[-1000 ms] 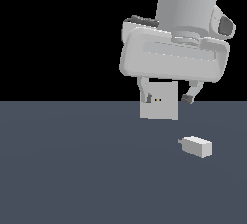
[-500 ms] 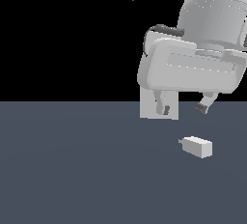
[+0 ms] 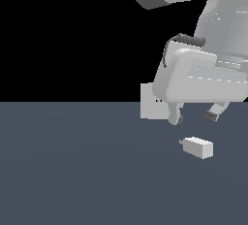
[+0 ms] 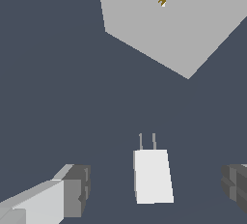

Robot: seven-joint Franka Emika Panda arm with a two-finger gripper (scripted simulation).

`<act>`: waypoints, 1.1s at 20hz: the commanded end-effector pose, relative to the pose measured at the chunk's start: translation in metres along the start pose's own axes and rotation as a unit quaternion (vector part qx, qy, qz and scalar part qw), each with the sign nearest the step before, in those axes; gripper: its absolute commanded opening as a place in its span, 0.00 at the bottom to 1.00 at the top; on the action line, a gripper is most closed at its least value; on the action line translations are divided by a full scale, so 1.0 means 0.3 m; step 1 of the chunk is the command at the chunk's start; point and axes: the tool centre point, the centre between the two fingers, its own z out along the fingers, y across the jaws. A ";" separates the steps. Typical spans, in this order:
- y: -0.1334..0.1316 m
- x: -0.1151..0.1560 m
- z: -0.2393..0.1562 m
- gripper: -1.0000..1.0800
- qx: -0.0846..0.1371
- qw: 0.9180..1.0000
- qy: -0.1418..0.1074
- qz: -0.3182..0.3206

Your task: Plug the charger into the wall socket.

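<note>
The gripper [image 3: 193, 118] hides most of the wall socket [image 3: 147, 107] (exterior view).

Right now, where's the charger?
In the exterior view the charger lies on the floor right of centre, below the open gripper, nearer the camera than the wall socket.

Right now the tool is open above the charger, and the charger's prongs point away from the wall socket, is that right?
Not quite. The tool is open above the charger, but in the wrist view the charger's prongs point toward the wall socket, not away from it.
</note>
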 end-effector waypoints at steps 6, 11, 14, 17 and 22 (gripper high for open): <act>0.019 -0.012 0.014 0.96 0.002 1.000 0.008 -0.009; 0.019 -0.014 0.015 0.96 0.002 1.000 0.008 -0.009; 0.019 -0.017 0.022 0.96 0.002 1.000 0.008 -0.009; 0.019 -0.026 0.043 0.96 0.002 1.000 0.008 -0.009; 0.016 -0.053 0.109 0.96 0.002 1.000 0.007 -0.009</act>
